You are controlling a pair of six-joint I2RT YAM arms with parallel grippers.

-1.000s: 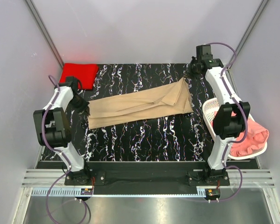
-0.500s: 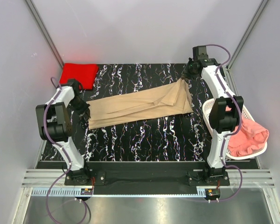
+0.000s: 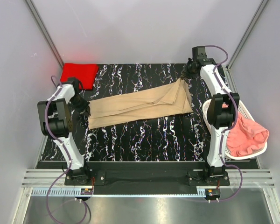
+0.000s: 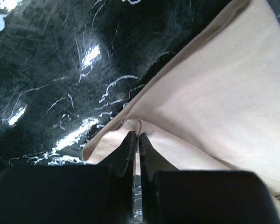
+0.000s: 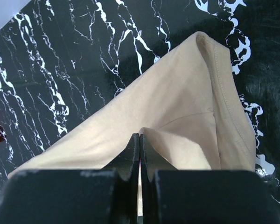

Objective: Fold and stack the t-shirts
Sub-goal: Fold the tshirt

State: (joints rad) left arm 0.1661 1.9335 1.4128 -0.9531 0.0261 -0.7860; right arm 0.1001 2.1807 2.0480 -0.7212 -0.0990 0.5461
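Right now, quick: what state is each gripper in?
Left gripper: closed, pinching an edge of the tan t-shirt.
Right gripper: closed, pinching the same tan t-shirt.

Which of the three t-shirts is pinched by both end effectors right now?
The tan t-shirt, stretched across the table middle. The red t-shirt lies folded at the far left corner; the pink t-shirt sits in the basket.

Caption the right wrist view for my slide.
Right tool pinches a fold of the tan t-shirt over the black marbled tabletop.
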